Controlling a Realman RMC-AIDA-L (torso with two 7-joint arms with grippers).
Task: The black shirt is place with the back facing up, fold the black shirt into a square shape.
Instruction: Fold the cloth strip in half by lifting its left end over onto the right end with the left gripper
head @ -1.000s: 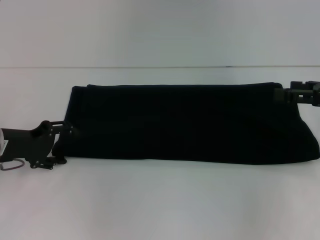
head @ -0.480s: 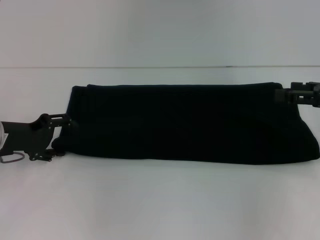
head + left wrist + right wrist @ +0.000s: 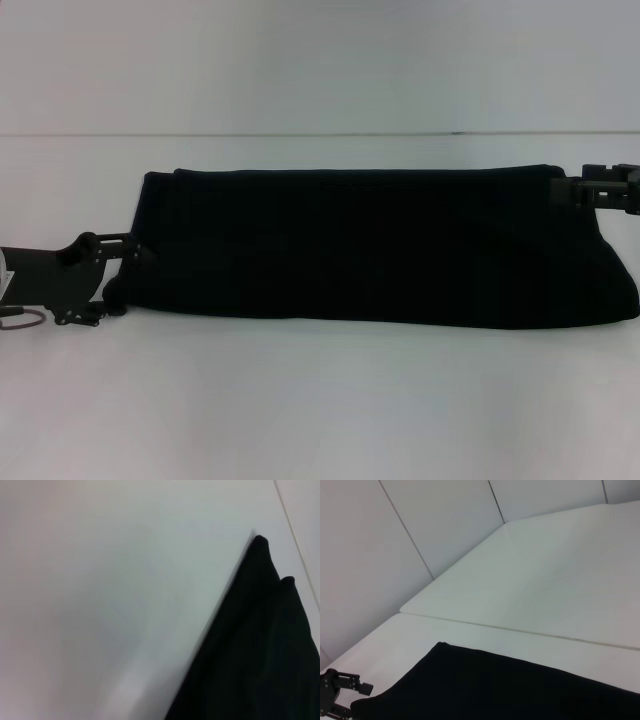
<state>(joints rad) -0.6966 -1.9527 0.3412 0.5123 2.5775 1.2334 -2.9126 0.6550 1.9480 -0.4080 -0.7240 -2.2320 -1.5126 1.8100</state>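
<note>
The black shirt lies flat on the white table, folded into a long band running left to right, plain side up. My left gripper is at the band's left end, low over the table. It is open, its fingers standing above and below the shirt's near-left corner. The left wrist view holds only an edge of the shirt on the table. My right gripper hovers well above the far-right corner of the band. In the right wrist view the shirt lies flat, with the left gripper beyond its end.
A seam line crosses the white table behind the shirt. Bare table stretches in front of the band and to its left. The shirt's right end reaches the edge of the head view.
My left gripper has drawn back a little to the left and slightly farther away. The shirt and the right gripper have stayed where they were.
</note>
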